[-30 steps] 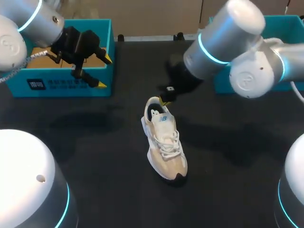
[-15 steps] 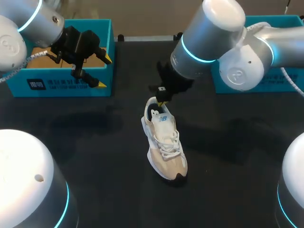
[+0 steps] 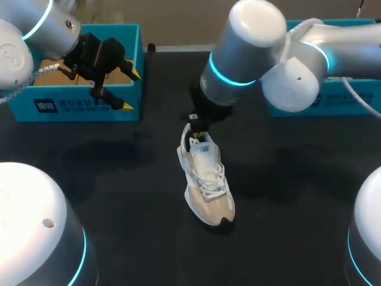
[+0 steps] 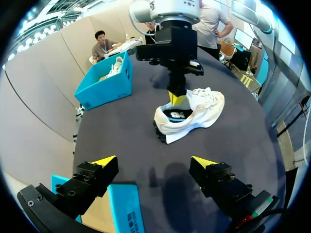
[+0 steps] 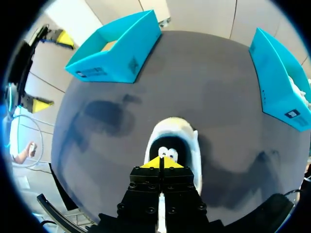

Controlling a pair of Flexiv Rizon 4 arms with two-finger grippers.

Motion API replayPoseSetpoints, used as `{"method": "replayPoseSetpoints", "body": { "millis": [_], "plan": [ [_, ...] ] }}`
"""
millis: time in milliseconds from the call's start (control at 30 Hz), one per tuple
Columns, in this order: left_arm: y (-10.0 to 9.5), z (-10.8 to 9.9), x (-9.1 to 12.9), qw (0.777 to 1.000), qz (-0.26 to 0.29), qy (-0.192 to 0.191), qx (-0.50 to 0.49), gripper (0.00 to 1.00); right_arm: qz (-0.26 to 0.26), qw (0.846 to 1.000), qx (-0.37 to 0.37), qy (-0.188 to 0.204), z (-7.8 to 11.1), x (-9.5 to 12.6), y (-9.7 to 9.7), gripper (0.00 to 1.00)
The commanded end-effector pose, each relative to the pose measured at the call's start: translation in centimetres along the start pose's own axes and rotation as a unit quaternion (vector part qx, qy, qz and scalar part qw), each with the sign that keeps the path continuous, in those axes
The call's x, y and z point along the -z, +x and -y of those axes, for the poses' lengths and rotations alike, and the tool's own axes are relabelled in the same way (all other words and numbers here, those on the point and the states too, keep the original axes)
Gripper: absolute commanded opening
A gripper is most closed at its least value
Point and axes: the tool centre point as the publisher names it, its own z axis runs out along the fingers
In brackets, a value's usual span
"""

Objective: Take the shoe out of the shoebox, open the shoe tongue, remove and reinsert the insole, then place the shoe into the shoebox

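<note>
- The shoe (image 3: 205, 179) is found upright on its sole near the middle of the black table (image 3: 119, 179), outside any box, with the heel at 11 o'clock and the toe at 5 o'clock.
- The dark insole (image 5: 160, 145) is seen inside the heel opening.
- The right gripper (image 3: 193, 127) is held directly over the heel collar; its yellow tips are pressed together, and nothing is seen between them.
- The left gripper (image 3: 131, 90) is spread wide and grips nothing. It is held over the front right corner of the blue shoebox (image 3: 77, 110), at 10 o'clock from the shoe.
- A second blue box (image 3: 342, 101) is noted at 2 o'clock from the shoe.
</note>
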Motion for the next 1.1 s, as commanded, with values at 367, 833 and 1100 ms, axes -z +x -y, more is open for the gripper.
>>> {"method": "replayPoseSetpoints", "body": {
  "millis": [367,833,1100],
  "plan": [
    [0.0,0.0,0.0,1.0,0.0,-0.002,0.0,1.0,0.029,0.999,0.001,0.023,0.2,-1.7,1.4,0.0],
    [0.0,0.0,0.0,1.0,0.0,-0.002,0.0,1.0,0.041,0.998,-0.001,0.046,0.7,-4.6,0.3,0.0],
    [0.0,0.0,0.0,1.0,0.0,-0.002,0.0,1.0,0.06,0.997,-0.014,0.056,1.2,-5.5,-0.6,0.0]
  ]
}}
